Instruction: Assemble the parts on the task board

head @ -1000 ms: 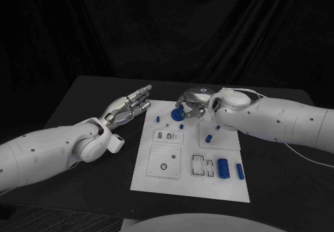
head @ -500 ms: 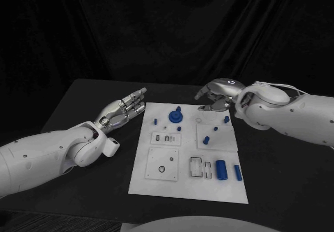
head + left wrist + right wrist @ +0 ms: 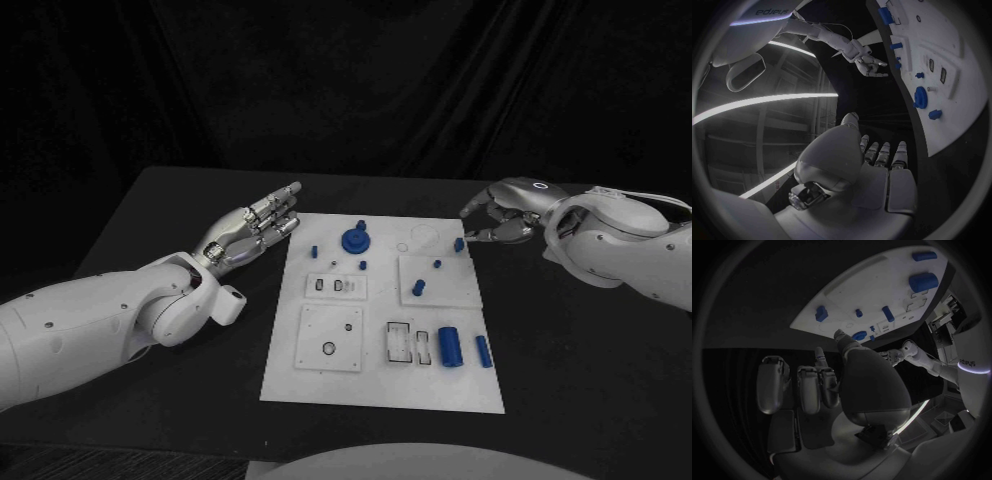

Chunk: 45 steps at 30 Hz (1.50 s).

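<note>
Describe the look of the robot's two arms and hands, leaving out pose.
Both arms are smooth white shells dotted with small dark screws. Each ends in a silver metallic hand: the left hand with segmented fingers, the right hand with a rounded silver back bearing a small ring mark. A thin white cable loops over the right arm.

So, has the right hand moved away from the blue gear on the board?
Yes. The right hand was over the blue gear and now sits off the task board, past its far right corner.
</note>
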Each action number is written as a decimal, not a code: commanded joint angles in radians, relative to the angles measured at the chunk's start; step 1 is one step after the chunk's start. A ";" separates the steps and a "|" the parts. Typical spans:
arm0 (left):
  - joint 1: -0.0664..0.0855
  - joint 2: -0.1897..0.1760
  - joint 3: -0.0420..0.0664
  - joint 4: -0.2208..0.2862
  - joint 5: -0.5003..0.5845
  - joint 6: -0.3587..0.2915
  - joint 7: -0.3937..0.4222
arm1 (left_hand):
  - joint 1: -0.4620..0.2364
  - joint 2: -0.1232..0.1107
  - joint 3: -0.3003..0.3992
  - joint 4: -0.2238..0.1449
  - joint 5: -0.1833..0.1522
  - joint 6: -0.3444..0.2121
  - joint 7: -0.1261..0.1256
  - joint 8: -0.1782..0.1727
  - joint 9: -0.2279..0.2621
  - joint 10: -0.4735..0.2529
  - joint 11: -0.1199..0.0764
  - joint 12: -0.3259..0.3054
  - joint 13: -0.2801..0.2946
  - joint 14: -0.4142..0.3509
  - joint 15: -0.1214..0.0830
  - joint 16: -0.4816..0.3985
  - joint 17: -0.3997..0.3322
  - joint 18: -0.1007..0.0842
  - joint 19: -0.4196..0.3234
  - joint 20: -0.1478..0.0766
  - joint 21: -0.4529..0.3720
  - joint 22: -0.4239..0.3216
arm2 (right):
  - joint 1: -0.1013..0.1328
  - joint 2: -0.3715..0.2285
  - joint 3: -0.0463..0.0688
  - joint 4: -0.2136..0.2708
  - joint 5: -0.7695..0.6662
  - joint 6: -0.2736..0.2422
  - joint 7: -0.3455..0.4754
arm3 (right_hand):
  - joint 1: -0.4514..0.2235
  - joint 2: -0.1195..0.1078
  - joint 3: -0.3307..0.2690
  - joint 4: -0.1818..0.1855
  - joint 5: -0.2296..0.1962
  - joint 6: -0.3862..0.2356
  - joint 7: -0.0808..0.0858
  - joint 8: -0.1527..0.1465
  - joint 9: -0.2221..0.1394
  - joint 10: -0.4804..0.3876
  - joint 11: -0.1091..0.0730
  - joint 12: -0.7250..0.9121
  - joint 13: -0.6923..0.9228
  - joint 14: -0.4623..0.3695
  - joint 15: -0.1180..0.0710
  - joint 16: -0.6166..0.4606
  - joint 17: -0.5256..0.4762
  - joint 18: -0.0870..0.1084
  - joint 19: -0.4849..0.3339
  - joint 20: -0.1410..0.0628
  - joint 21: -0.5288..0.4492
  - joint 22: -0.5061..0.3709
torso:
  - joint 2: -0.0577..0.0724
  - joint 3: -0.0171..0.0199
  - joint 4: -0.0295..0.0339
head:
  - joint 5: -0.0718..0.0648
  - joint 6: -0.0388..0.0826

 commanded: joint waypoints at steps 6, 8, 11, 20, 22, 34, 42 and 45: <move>-0.006 -0.001 0.001 0.002 0.000 0.009 0.039 | 0.013 -0.002 0.008 -0.002 0.005 -0.004 0.000 0.003 0.001 -0.002 0.009 -0.006 -0.001 -0.002 0.007 -0.007 -0.002 0.018 0.000 0.009 -0.001 0.000 | -0.025 -0.011 0.001 -0.023 -0.002 -0.036 -0.004 | 0.012 -0.008 -0.017 0.008 -0.017 0.007 0.004 0.002 0.001 0.106 -0.005 0.003 0.263 0.105 -0.006 0.003 0.263 -0.006 0.008 -0.001 0.006 0.196 | -0.001 0.0007 -0.0009 | -0.004 -0.001; -0.006 -0.002 0.001 0.002 0.000 0.009 0.038 | 0.013 -0.002 0.008 -0.002 0.005 -0.004 0.000 0.003 0.001 -0.002 0.009 -0.006 -0.001 -0.002 0.007 -0.007 -0.002 0.018 0.000 0.009 -0.001 0.000 | -0.029 -0.009 0.001 -0.029 -0.002 -0.035 -0.003 | 0.012 -0.011 -0.021 0.010 -0.021 0.007 0.004 0.003 0.001 0.106 -0.005 0.003 0.263 0.105 -0.006 0.003 0.263 -0.006 0.008 -0.001 0.005 0.196 | -0.001 -0.0002 -0.0018 | -0.004 -0.003; -0.007 -0.003 0.001 0.003 0.000 0.009 0.038 | 0.013 -0.002 0.008 -0.002 0.007 -0.004 0.000 0.003 0.001 -0.002 0.009 -0.006 -0.001 -0.002 0.007 -0.007 -0.002 0.018 0.000 0.009 -0.001 0.000 | -0.037 -0.004 0.001 -0.037 -0.002 -0.035 -0.001 | 0.013 -0.013 -0.025 0.013 -0.028 0.008 0.005 0.003 0.001 0.106 -0.004 0.003 0.263 0.105 -0.005 0.003 0.263 -0.005 0.008 -0.001 0.004 0.196 | 0.000 0.0000 -0.0046 | -0.003 -0.002; -0.008 -0.006 0.001 0.006 0.000 0.011 0.037 | 0.015 -0.002 0.009 -0.003 0.009 -0.004 0.000 0.003 0.001 -0.002 0.009 -0.006 -0.001 -0.002 0.007 -0.007 -0.002 0.018 0.000 0.009 -0.001 0.000 | -0.050 0.022 0.001 -0.063 -0.002 -0.021 -0.003 | 0.034 -0.009 -0.032 0.020 0.000 0.029 0.010 0.013 0.007 0.106 0.000 0.003 0.263 0.105 -0.001 0.003 0.263 -0.004 0.006 0.002 -0.004 0.195 | -0.001 -0.0011 -0.0021 | -0.002 -0.004; -0.008 -0.006 0.001 0.006 0.000 0.011 0.037 | 0.015 -0.002 0.009 -0.003 0.010 -0.004 0.000 0.003 0.001 -0.002 0.010 -0.006 -0.001 -0.002 0.007 -0.007 -0.002 0.018 0.000 0.009 -0.001 0.000 | -0.053 0.027 0.001 -0.069 -0.002 -0.018 -0.003 | 0.037 -0.008 -0.033 0.020 0.010 0.032 0.011 0.015 0.008 0.106 0.001 0.003 0.263 0.105 -0.001 0.003 0.263 -0.004 0.006 0.003 -0.004 0.195 | -0.001 -0.0011 -0.0009 | -0.003 -0.005; -0.010 -0.007 0.001 0.006 0.000 0.014 0.036 | 0.017 -0.003 0.010 -0.005 0.012 -0.004 0.000 0.003 0.001 -0.002 0.010 -0.006 -0.001 -0.002 0.007 -0.007 -0.002 0.018 0.000 0.010 -0.001 0.000 | -0.066 0.063 0.001 -0.103 -0.002 -0.011 0.005 | 0.049 -0.003 -0.033 0.021 0.063 0.041 0.013 0.019 0.013 0.106 0.003 0.003 0.263 0.105 0.000 0.003 0.263 -0.003 0.004 0.004 -0.010 0.194 | 0.000 -0.0011 0.0004 | -0.007 -0.010; -0.011 -0.005 0.001 0.005 0.000 0.017 0.036 | 0.018 -0.003 0.011 -0.006 0.014 -0.006 0.000 0.003 0.001 -0.002 0.010 -0.006 -0.001 -0.002 0.008 -0.007 -0.002 0.018 0.000 0.010 -0.001 0.001 | -0.080 0.087 0.001 -0.127 -0.002 -0.009 0.013 | 0.057 -0.001 -0.032 0.019 0.107 0.044 0.013 0.020 0.015 0.106 0.003 0.003 0.263 0.105 0.001 0.003 0.263 -0.003 0.003 0.004 -0.013 0.193 | -0.001 -0.0007 -0.0007 | -0.008 -0.014; -0.011 -0.005 0.001 0.005 0.000 0.018 0.035 | 0.018 -0.003 0.011 -0.006 0.014 -0.006 0.000 0.003 0.001 -0.002 0.010 -0.006 -0.001 -0.002 0.008 -0.007 -0.002 0.018 0.000 0.010 -0.001 0.001 | -0.085 0.095 0.001 -0.136 -0.002 -0.009 0.016 | 0.057 -0.001 -0.032 0.019 0.107 0.044 0.013 0.020 0.015 0.106 0.003 0.003 0.263 0.105 0.001 0.003 0.263 -0.003 0.003 0.004 -0.013 0.193 | -0.001 -0.0009 -0.0007 | -0.008 -0.015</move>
